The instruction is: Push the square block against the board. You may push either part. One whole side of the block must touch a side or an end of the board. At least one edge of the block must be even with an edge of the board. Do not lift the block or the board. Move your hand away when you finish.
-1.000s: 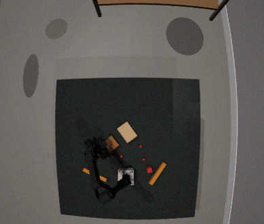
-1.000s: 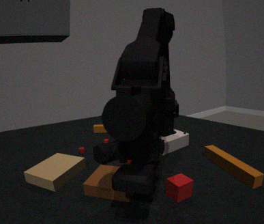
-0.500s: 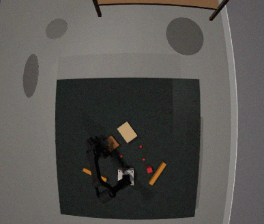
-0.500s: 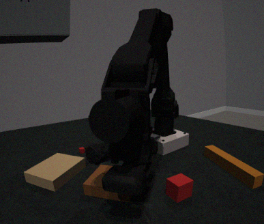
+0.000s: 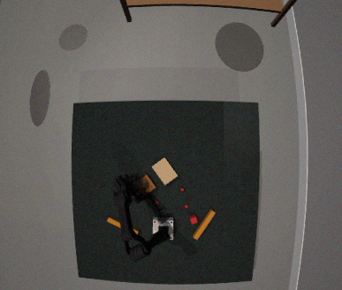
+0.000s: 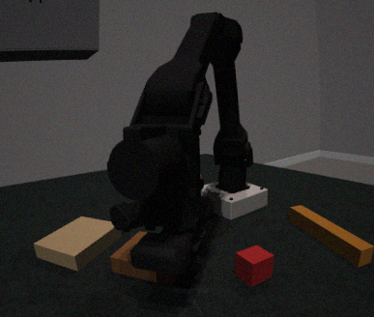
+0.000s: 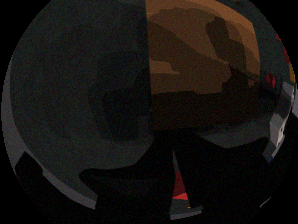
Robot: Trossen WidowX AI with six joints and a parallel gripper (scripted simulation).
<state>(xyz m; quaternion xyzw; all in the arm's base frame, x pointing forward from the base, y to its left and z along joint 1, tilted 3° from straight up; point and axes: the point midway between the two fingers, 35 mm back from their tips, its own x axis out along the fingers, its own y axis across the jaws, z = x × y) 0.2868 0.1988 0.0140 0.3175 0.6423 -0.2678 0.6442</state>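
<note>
The square block, brown (image 5: 148, 182) (image 6: 122, 259) (image 7: 205, 30), lies flat on the dark mat. The board, pale tan (image 5: 164, 171) (image 6: 76, 238), lies flat beside it, with a narrow strip of mat between their facing sides. They are apart, and those sides look roughly parallel. My gripper (image 5: 139, 191) (image 7: 168, 125) is shut and empty. It is low at the side of the block away from the board; the wrist view shows the fingertips at the block's dark lower edge. Contact is too dark to tell. In the exterior view the arm and hand hide much of the block.
A red cube (image 5: 193, 219) (image 6: 254, 265) and an orange bar (image 5: 204, 225) (image 6: 330, 235) lie right of the white arm base (image 5: 156, 225) (image 6: 248, 202). Another orange bar (image 5: 114, 223) lies left of it, partly under the arm. Small red cubes (image 5: 182, 189) (image 5: 186, 206) lie between board and base.
</note>
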